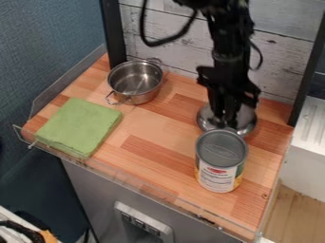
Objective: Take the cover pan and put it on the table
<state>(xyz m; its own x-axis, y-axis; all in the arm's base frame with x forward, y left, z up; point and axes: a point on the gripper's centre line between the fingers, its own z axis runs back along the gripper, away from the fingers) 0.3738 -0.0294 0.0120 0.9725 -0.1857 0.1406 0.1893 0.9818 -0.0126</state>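
Centrally in the right half, the black pincer point(224, 118) points down over the silver pan cover point(248, 119) — whether it is wide or narrow, I cannot tell. The cover sits on the wooden desk point(155, 137), just behind a label-wrapped can point(221, 159); farther left are a steel pot point(135, 81) and — nearer the front — a green cloth point(79, 127).

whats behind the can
Behind the can is the metal lid, with the gripper down over it, hiding the lid's middle. Whatever is low, right behind the can's base, is covered by the can.
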